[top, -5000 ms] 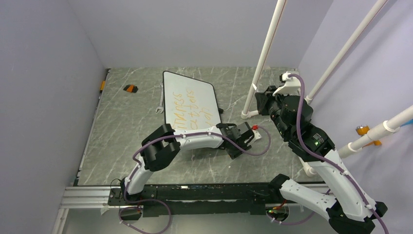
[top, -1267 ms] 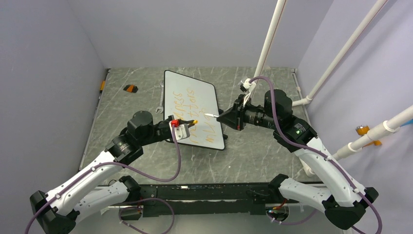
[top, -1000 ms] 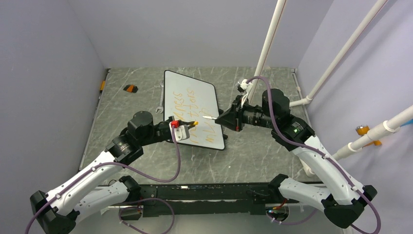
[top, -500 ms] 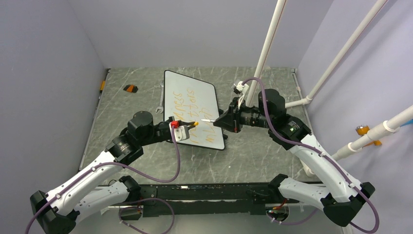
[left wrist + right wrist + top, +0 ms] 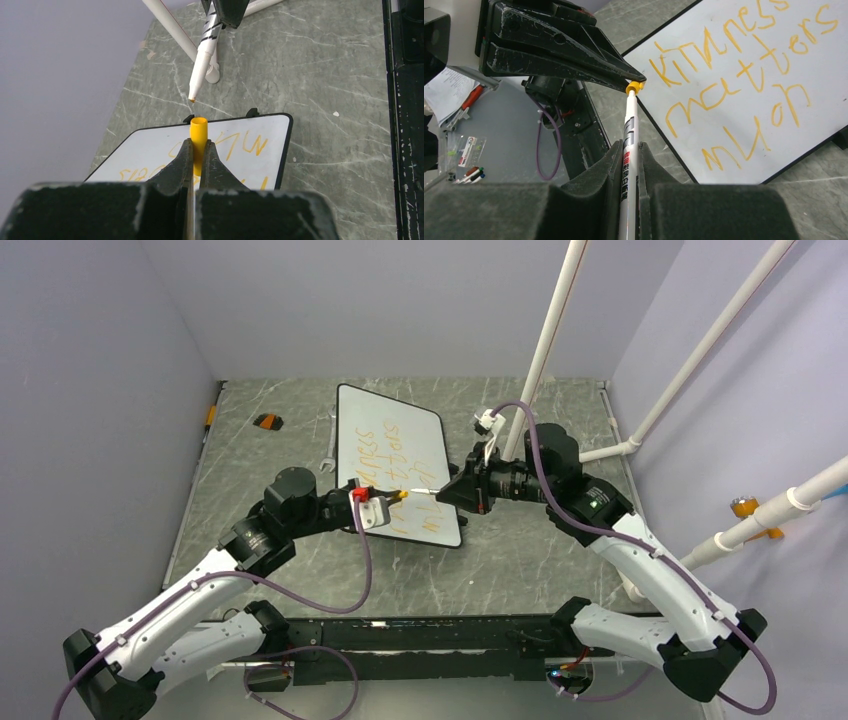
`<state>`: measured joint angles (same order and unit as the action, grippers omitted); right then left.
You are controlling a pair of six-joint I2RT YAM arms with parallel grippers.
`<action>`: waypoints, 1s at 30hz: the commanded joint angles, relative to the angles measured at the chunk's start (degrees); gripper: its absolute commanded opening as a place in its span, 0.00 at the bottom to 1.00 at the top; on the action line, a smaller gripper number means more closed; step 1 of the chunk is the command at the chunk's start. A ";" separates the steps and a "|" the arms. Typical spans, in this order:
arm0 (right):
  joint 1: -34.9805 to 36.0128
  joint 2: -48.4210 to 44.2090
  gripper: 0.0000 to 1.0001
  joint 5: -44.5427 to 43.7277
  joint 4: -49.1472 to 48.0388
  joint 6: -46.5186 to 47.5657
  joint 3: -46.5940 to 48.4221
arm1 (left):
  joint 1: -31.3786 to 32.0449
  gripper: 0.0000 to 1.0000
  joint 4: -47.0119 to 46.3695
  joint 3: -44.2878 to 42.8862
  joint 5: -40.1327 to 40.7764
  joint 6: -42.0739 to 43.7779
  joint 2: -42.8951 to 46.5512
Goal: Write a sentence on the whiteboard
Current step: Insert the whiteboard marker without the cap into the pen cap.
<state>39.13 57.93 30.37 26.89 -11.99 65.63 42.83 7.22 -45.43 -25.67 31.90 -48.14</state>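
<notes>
The whiteboard [image 5: 356, 412] lies flat on the grey marble table, and the sentence [image 5: 734, 75] fills it in three orange lines. My left gripper [image 5: 386, 498] is shut on a small orange marker cap [image 5: 199, 131], held above the board's near part with its open end facing right. My right gripper [image 5: 456, 490] is shut on a slim white marker [image 5: 630, 135]. The marker [image 5: 428, 489] points left, straight at the cap [image 5: 635, 88]. In the left wrist view a small gap still shows between the marker tip [image 5: 192, 99] and the cap.
White pipes [image 5: 545, 350] rise from the table right of the board, one foot [image 5: 213, 75] close behind the marker. A small orange and black object [image 5: 267, 421] and a metal wrench [image 5: 328, 445] lie left of the board. Walls close in on the left and back.
Over the last second my right gripper has carried the marker leftward, closing on the cap. The left gripper has stayed in place. Five seconds ago the left arm reached right of the board.
</notes>
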 commanded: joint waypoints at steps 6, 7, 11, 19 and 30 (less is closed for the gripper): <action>0.83 0.94 0.00 0.73 -3.01 0.18 -0.07 | -0.18 0.00 -0.54 -1.12 -1.75 -0.66 -0.48; 0.90 1.10 0.00 0.74 -3.19 0.01 -0.17 | -0.12 0.00 -0.50 -1.15 -1.83 -0.67 -0.53; 1.50 1.43 0.00 0.68 -3.82 -0.31 -0.38 | -0.19 0.00 -0.37 -1.33 -1.86 -0.69 -0.65; 2.73 1.85 0.00 -0.55 -4.30 -0.50 -1.32 | -0.20 0.00 -0.15 -1.40 -2.09 -0.79 -0.92; 3.98 1.81 0.00 -3.92 -3.00 0.20 -1.27 | -0.14 0.00 -0.30 -1.23 -1.95 -0.86 -0.60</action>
<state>42.74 60.07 28.49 25.23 -12.19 64.10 42.81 8.40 -45.43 -25.82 31.86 -49.23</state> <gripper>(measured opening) 0.141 0.028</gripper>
